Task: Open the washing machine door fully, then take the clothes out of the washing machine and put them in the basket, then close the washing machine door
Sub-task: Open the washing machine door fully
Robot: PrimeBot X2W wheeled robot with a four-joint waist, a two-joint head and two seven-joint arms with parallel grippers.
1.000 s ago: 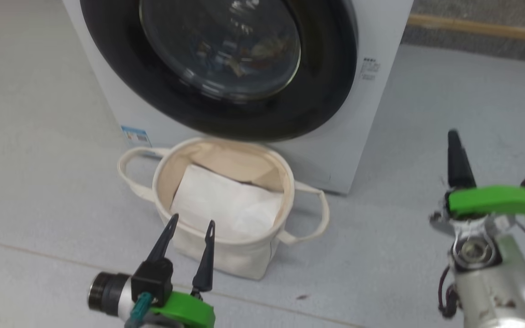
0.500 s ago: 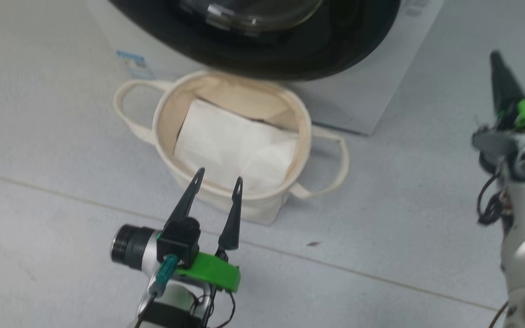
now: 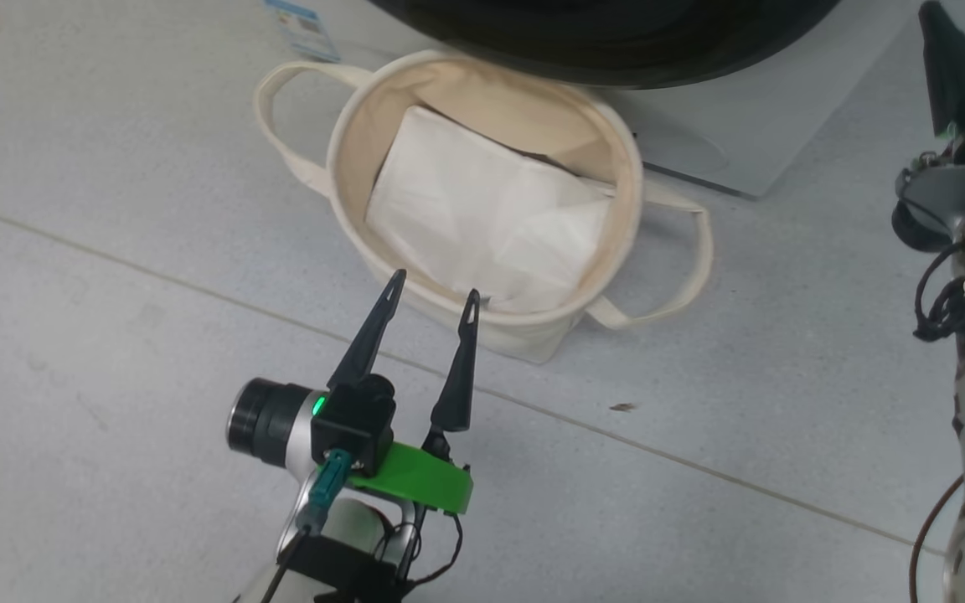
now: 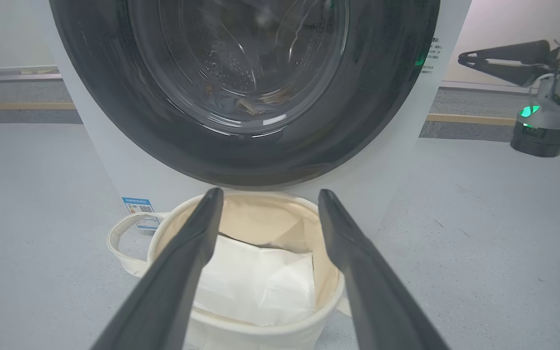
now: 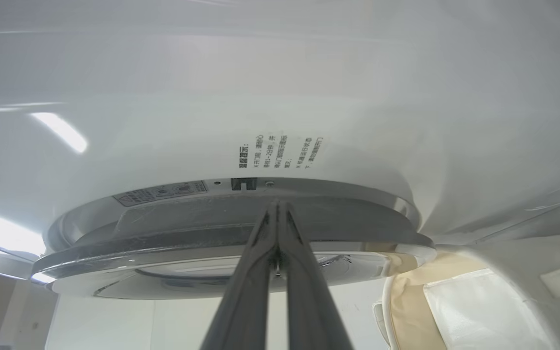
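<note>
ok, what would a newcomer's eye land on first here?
The big round glossy black-rimmed glass door on the white washing machine, looming across the left wrist view. Right in front on the floor stands the round cream canvas basket holding a flat white sheet, the open left claw poised at its near side. The shut right claw points at the door's edge.

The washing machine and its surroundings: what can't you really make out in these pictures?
The washing machine door: head view, upper part cut off by the top edge.
The clothes: left wrist view, dim scraps behind the door's reflecting glass; shape unclear.
The basket bottom: head view, covered by a white sheet.
The right gripper: right wrist view, shut; whether its tips touch the door's rim is unclear.
</note>
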